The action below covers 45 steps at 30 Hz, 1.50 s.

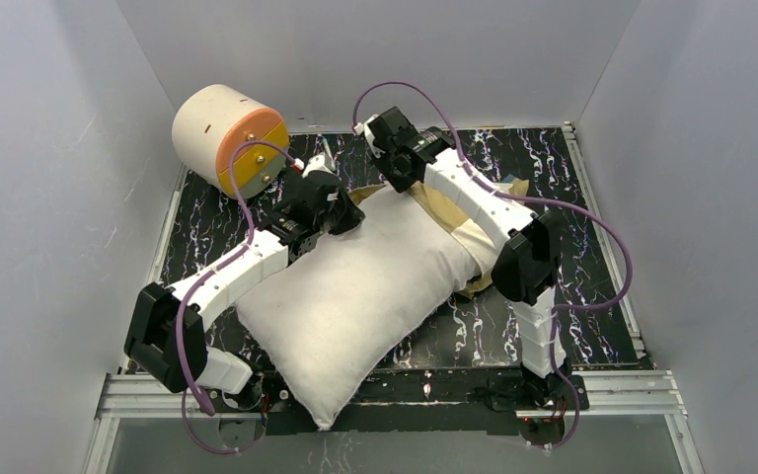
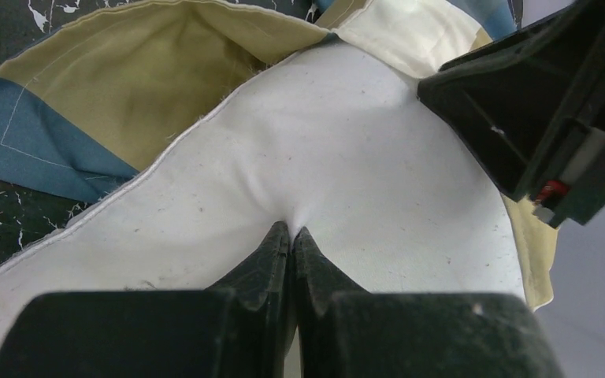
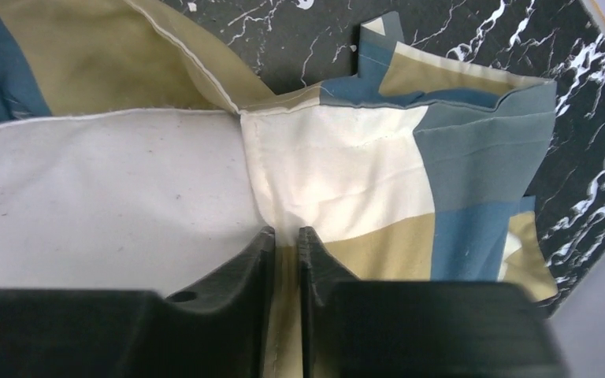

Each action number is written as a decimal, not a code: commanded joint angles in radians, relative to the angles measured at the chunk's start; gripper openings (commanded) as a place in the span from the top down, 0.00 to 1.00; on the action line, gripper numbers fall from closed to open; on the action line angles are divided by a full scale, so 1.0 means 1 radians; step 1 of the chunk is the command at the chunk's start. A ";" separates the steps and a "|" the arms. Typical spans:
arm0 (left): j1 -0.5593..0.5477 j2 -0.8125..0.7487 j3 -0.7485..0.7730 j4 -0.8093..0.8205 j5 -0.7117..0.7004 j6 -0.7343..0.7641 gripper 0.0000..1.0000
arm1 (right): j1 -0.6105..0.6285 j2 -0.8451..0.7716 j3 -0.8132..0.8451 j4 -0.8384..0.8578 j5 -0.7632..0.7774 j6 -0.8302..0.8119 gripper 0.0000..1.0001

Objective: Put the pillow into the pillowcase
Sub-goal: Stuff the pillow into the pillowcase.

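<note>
Early going here. The pillow (image 1: pixel 355 296) lies slantwise across the black marbled table (image 1: pixel 553 306), its near corner hanging towards the arm bases and its far end up at the pillowcase (image 3: pixel 378 173). Nearly all of that big white cushion is out in the open. Only the far corner meets the cover, where a cream block of the case lies over the pillow's edge and a tan flap stands open just beyond it.

The left gripper (image 2: pixel 291 232) has its fingers pressed tight together, pinching a pucker of the pillow's white cloth near that far end. The right gripper (image 3: pixel 286 234) sits at the mouth of the case with its fingers drawn close. A strip of tan fabric shows in the narrow gap and creases run into the tips, so it looks to be nipping the pillowcase hem, though from this angle I can't be sure how firm that hold is.

The rest of the case lies bunched in blue, tan and cream folds on the table beyond the pillow. The cream-and-orange cylinder (image 1: pixel 229 138) sits apart at the far left corner.

So the mouth is found and the corner is at it. By my reckoning, almost the whole pillow has yet to go in.
</note>
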 commanded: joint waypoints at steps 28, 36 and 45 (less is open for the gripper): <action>0.051 0.104 0.252 0.070 -0.215 -0.151 1.00 | 0.004 -0.169 -0.185 0.548 -0.593 0.505 0.99; 0.036 -0.046 0.162 0.018 -0.025 0.171 0.55 | -0.031 -0.336 -0.240 0.215 -0.268 0.445 0.52; -0.223 -0.063 0.154 -0.044 -0.069 0.473 0.21 | -0.088 -0.811 -0.822 0.313 -0.008 0.460 0.43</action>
